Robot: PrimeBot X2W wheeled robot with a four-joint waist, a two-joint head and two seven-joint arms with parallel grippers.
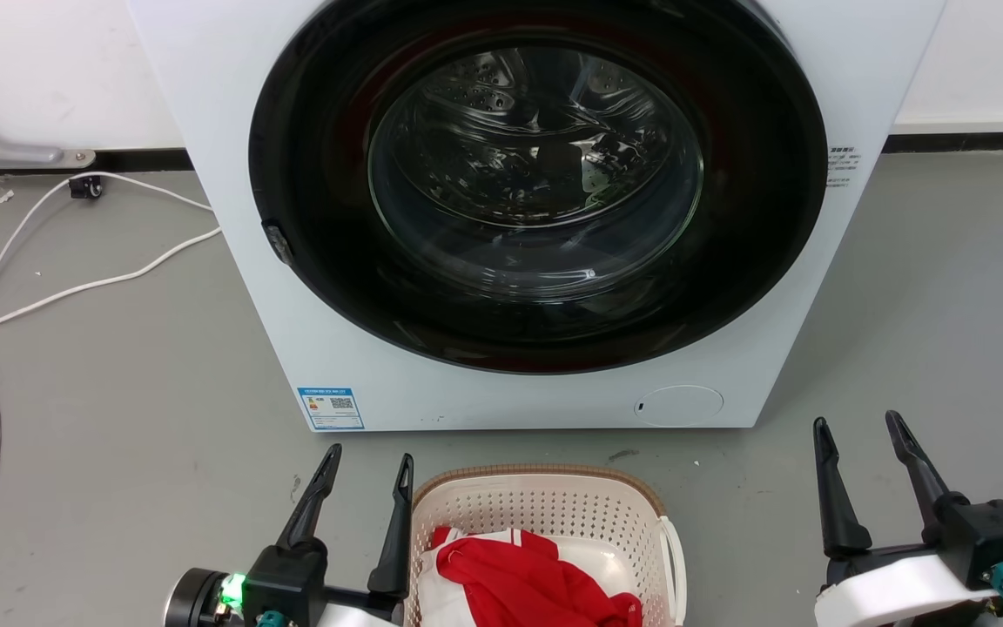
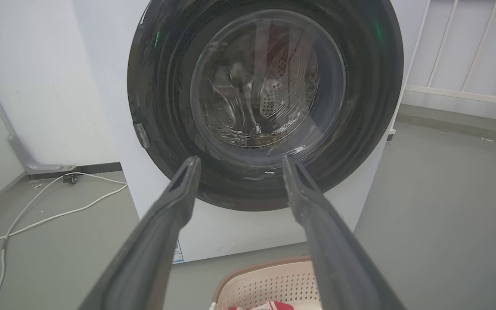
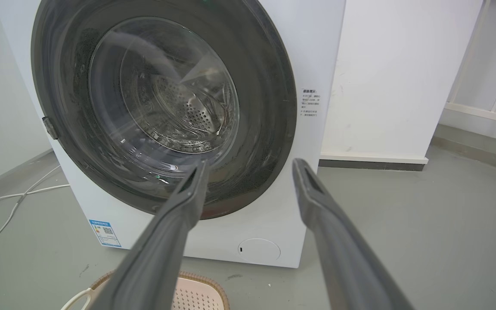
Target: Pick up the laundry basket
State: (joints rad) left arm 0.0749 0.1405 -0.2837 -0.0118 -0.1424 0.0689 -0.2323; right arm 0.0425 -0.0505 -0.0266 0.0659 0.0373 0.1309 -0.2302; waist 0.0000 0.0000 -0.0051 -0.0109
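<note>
The laundry basket (image 1: 545, 509) stands on the grey floor in front of the washing machine, cream with perforated walls, a brown woven-look rim and a white side handle. Red and white cloth (image 1: 536, 579) lies inside it. My left gripper (image 1: 366, 466) is open at the basket's left edge, its inner finger close beside the rim, nothing between the fingers. My right gripper (image 1: 858, 435) is open well to the basket's right, above bare floor. The left wrist view shows the basket (image 2: 265, 284) low between the open fingers (image 2: 239, 161). In the right wrist view the basket's rim (image 3: 196, 295) peeks in at the bottom, on both sides of the left finger.
A white front-loading washing machine (image 1: 362, 383) with a shut dark round door (image 1: 536, 183) stands just behind the basket. White cables (image 1: 75, 279) trail over the floor at the left. White walls and a railing (image 2: 463, 90) lie to the right.
</note>
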